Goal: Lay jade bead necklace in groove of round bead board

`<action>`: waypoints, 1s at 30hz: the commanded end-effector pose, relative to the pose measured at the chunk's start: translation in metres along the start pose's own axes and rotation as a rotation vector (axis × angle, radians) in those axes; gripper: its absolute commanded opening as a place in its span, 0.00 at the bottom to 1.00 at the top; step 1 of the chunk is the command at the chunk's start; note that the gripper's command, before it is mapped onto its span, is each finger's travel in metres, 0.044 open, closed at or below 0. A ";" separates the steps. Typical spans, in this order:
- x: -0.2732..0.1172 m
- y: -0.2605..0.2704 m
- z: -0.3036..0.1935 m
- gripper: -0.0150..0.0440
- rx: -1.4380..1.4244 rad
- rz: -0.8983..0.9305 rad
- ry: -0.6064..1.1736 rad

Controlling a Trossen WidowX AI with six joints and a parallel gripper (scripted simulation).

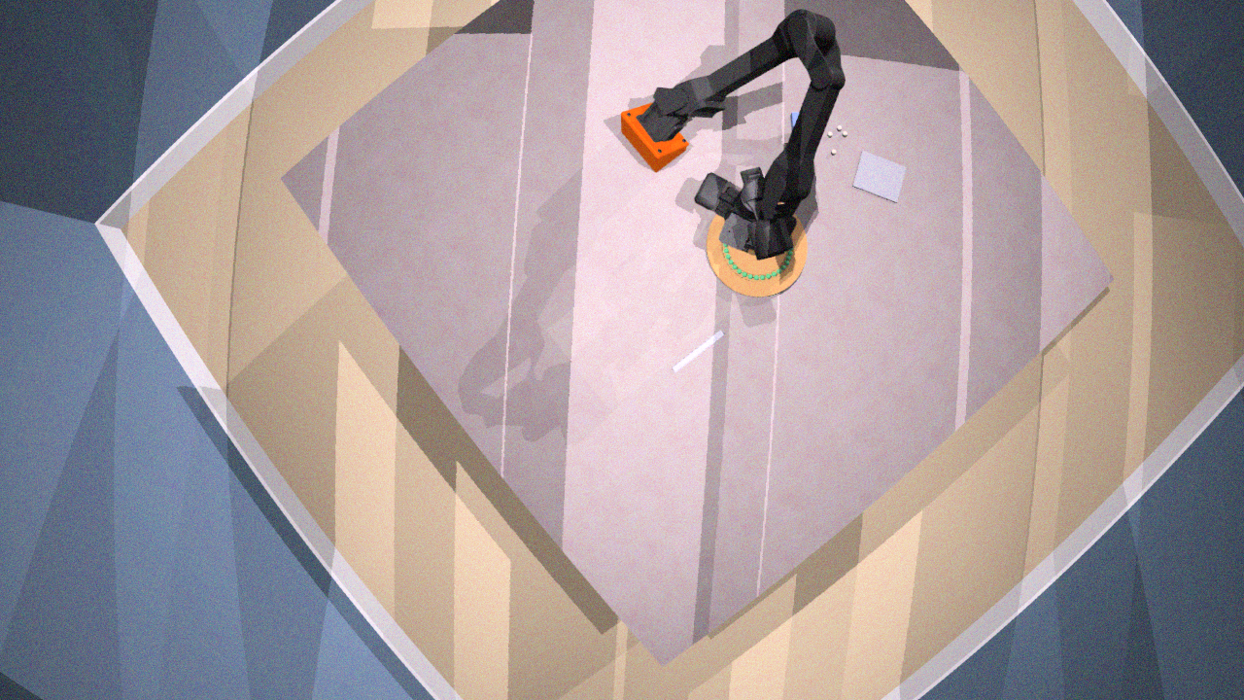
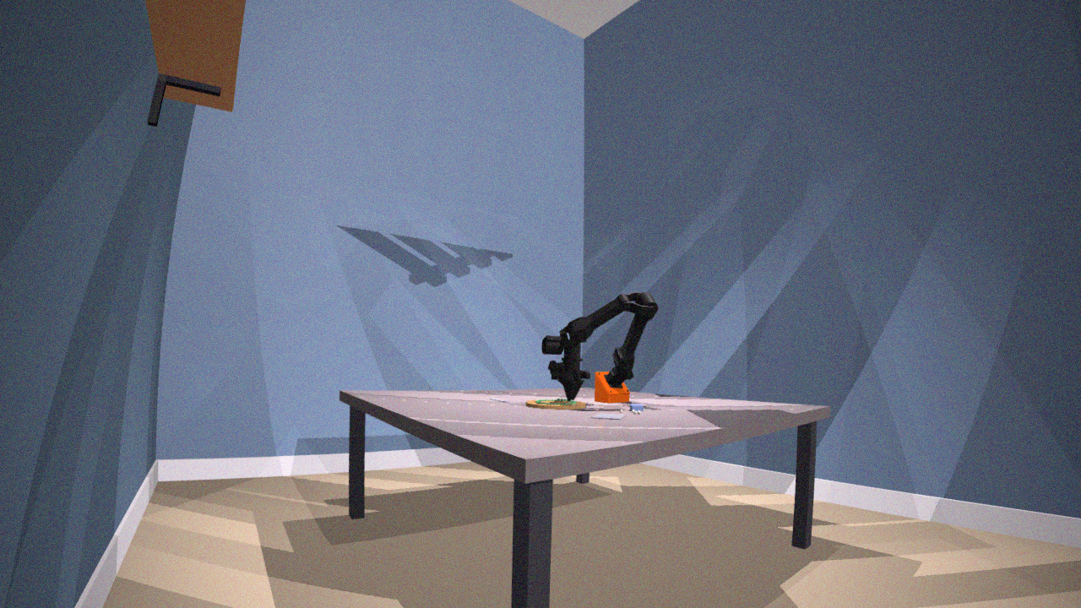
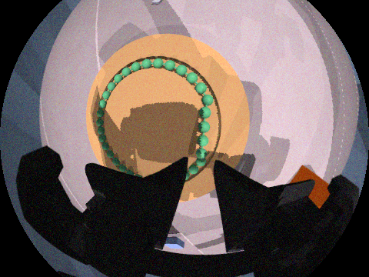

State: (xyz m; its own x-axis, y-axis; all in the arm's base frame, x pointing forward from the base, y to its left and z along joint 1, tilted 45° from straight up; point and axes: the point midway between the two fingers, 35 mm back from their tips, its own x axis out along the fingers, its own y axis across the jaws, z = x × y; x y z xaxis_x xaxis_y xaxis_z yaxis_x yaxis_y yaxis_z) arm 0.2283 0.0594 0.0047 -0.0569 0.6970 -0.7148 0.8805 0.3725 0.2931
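Note:
The round orange-tan bead board (image 1: pixel 756 289) (image 2: pixel 555 407) (image 3: pixel 231 96) lies on the table. The jade bead necklace (image 1: pixel 758 277) (image 3: pixel 157 63) lies on it as a ring of green beads. In the wrist view its top and left beads follow the dark groove closely; its right-hand beads sit inside the groove line, which shows bare outside them. My gripper (image 2: pixel 571 397) (image 3: pixel 201 163) points down low over the board's edge nearest the arm. Its fingers stand a little apart, open, with a few beads seen beyond the gap. The necklace's near part is hidden behind the left finger.
The orange arm base (image 1: pixel 656 155) (image 2: pixel 612 389) stands on the table. A pale square plate (image 1: pixel 879 176), several small white balls including one ball (image 1: pixel 833 151), and a blue object (image 1: pixel 794 120) (image 3: pixel 174 242) lie beside the arm. A white bar (image 1: pixel 698 350) lies beyond the board.

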 end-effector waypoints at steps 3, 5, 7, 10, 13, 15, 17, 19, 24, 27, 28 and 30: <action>0.000 0.000 0.000 0.70 -0.001 0.001 0.000; 0.000 0.000 0.000 0.79 -0.001 0.001 0.000; -0.002 0.000 0.000 0.88 0.002 0.000 0.001; -0.002 -0.001 -0.001 1.00 0.009 -0.003 0.005; -0.005 -0.001 -0.001 1.00 0.008 -0.002 0.004; -0.005 -0.001 -0.001 1.00 0.008 -0.002 0.004; -0.005 -0.001 -0.001 1.00 0.008 -0.002 0.004; -0.005 -0.001 -0.001 1.00 0.008 -0.002 0.004; -0.005 -0.001 -0.001 1.00 0.008 -0.002 0.004; -0.005 -0.001 -0.001 1.00 0.008 -0.002 0.004; -0.005 -0.001 -0.001 1.00 0.008 -0.002 0.004; -0.009 -0.001 0.001 0.91 -0.003 -0.002 0.003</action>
State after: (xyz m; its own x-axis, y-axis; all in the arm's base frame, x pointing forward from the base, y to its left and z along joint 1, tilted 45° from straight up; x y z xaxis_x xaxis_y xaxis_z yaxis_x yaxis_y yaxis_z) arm 0.2268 0.0557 0.0093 -0.0624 0.7011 -0.7104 0.8849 0.3681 0.2855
